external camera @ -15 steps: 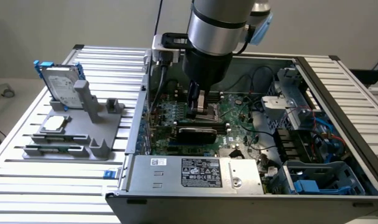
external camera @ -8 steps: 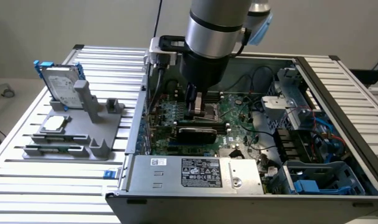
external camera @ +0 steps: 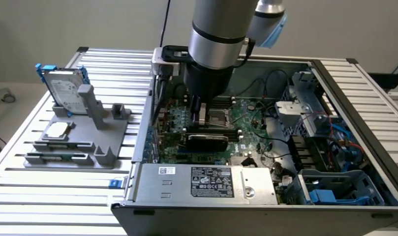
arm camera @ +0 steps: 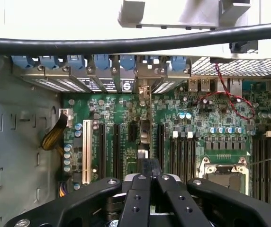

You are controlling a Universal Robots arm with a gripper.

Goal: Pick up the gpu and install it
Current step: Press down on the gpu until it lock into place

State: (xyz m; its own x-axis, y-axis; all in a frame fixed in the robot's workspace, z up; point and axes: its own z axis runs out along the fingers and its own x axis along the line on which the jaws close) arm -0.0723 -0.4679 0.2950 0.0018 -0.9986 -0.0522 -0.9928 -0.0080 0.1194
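case (external camera: 356,162): motherboard (arm camera: 197,127) | gripper (arm camera: 145,182) shut on nothing

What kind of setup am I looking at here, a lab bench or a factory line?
Most likely a lab test bench for PC assembly: an open computer case lies on a slatted aluminium table, beside a grey fixture holding spare parts such as a hard drive.

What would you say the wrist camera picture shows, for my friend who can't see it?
The robot's hand is shut on nothing, over the slots of a green motherboard inside an open computer case. A black cable crosses above.
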